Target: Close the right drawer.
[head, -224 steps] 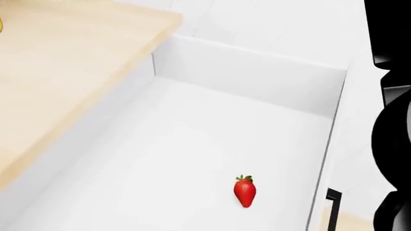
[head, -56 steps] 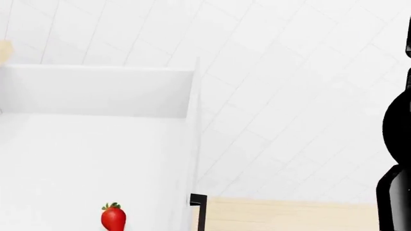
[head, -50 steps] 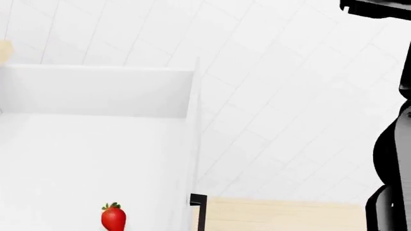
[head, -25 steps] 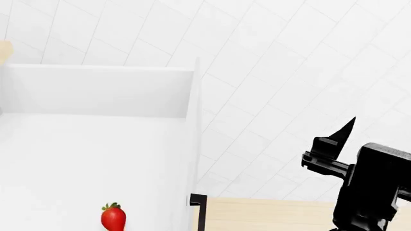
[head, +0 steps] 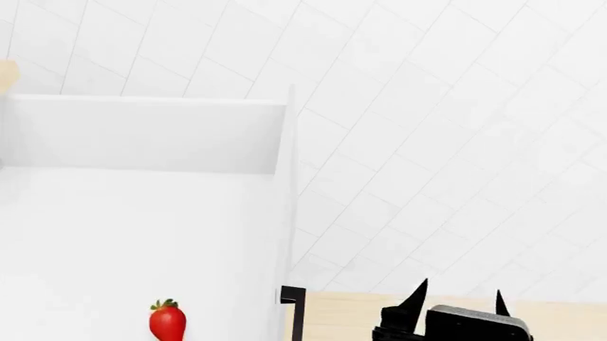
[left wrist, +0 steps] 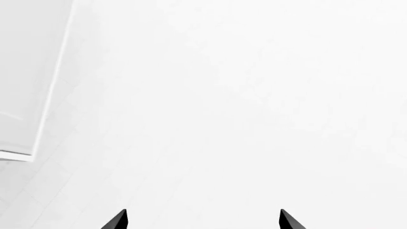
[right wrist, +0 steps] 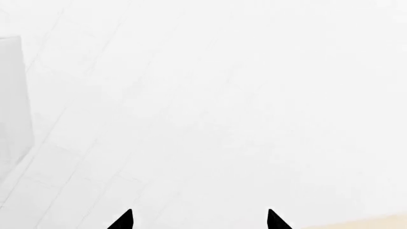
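Note:
The right drawer (head: pixel 142 135) is pulled out at the left of the head view, a white box with thin walls. The end of its black bar handle (head: pixel 294 312) shows at its front corner. A red strawberry (head: pixel 168 321) lies on its floor. My right gripper (head: pixel 457 293) is open and empty at the bottom of the head view, to the right of the handle and apart from it. Its tips also show in the right wrist view (right wrist: pixel 198 218). My left gripper (left wrist: pixel 201 218) is open and empty over white floor; it does not show in the head view.
White tiled floor (head: pixel 427 142) fills the right of the head view. A tan wooden strip (head: pixel 351 316) runs along the bottom beside the handle. A white wall edge (left wrist: pixel 25 71) shows in the left wrist view, and another (right wrist: pixel 9 95) in the right wrist view.
My right gripper has swung in from the right edge and moved down and left, closer to the drawer handle. The drawer and strawberry have not moved.

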